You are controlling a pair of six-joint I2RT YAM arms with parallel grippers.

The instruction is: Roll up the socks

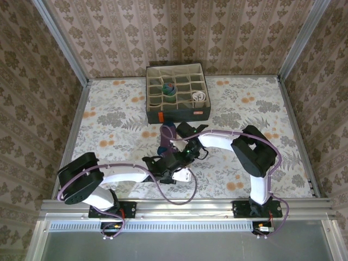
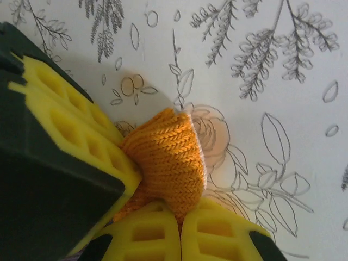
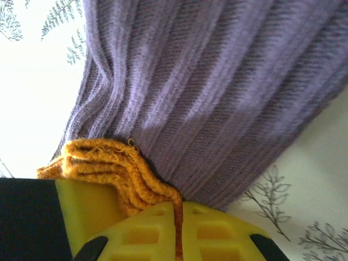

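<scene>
The purple sock (image 1: 167, 137) lies flat on the table (image 1: 109, 119) just in front of the box (image 1: 176, 115), its orange cuff (image 2: 168, 157) at the near end where both arms meet. The left gripper (image 2: 180, 231) is clenched on that cuff, pads pressed together with the knit bunched up between them, and the right gripper (image 3: 177, 225) is likewise clamped on a fold of it, the purple ribbing stretching away above. Two rolled socks (image 1: 169, 88) sit in the box's compartments
</scene>
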